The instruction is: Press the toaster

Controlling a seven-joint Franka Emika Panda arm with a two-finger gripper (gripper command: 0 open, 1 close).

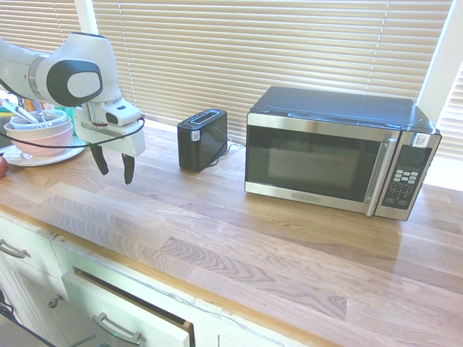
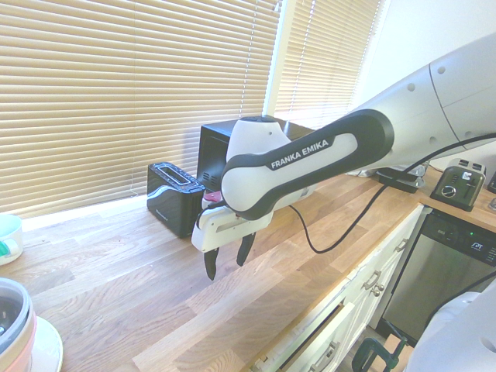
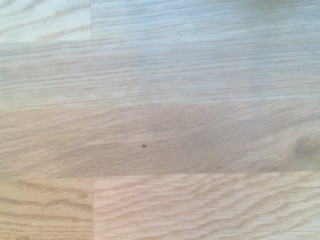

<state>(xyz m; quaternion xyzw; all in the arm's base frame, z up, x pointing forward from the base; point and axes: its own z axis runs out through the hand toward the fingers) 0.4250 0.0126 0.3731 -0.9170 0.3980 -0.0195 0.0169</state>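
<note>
Wood grain of the table (image 3: pixel 160 120) fills our wrist view, bare planks right under the camera. We see the gripper (image 1: pixel 113 168) pointing straight down above that wood, its two dark fingers (image 2: pixel 210 264) spread apart and holding nothing. Further along the table stands the toaster (image 1: pixel 202 139), well apart from the gripper: a small, narrow black box with a slot on top and a white sticker on its end, just beside the steel-and-black microwave (image 1: pixel 340 152)
</note>
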